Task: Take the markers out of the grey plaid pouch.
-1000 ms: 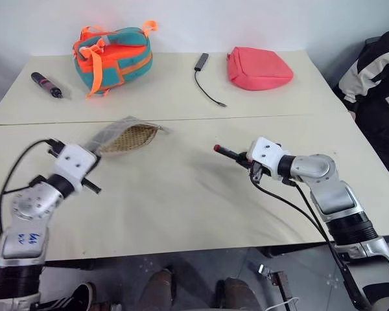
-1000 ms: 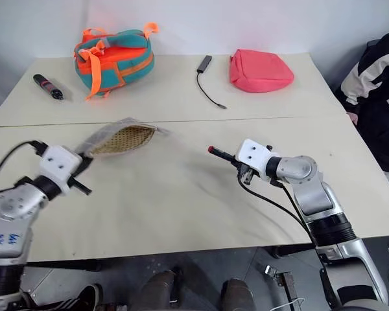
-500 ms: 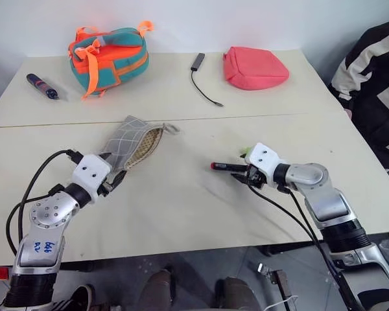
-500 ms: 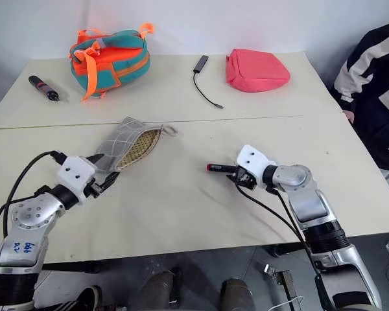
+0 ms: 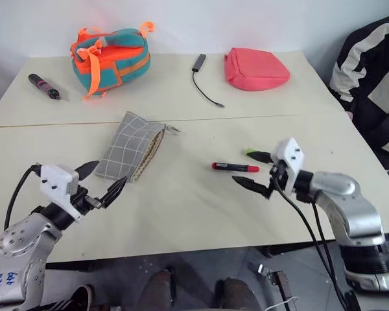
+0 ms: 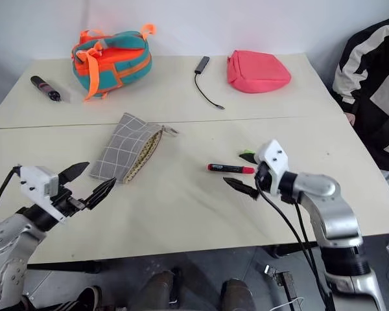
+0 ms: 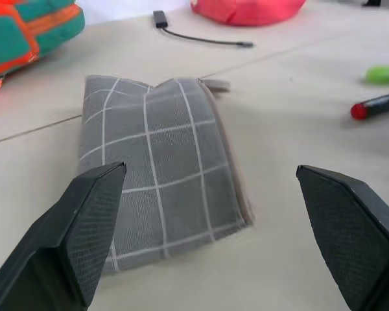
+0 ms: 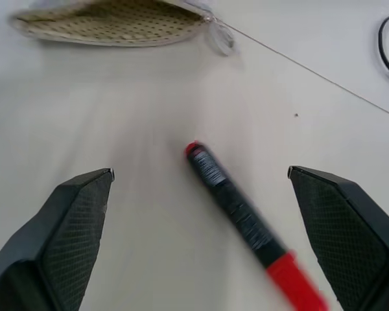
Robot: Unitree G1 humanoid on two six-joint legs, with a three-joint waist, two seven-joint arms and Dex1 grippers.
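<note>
the right gripper [image 5: 261, 171] gapes wide, the red marker [image 5: 235, 167] lying just left of it and the green marker [image 5: 258, 155] beside; the left gripper [image 5: 101, 181] gapes wide, just near of the grey plaid pouch [image 5: 131, 146].

Head stereo pair looked forward and down over the table [image 5: 181, 214], left wrist camera sat low and close facing the grey plaid pouch [image 7: 159, 168], right wrist camera hovered over the red marker [image 8: 246, 223], which both wrist views shared.
</note>
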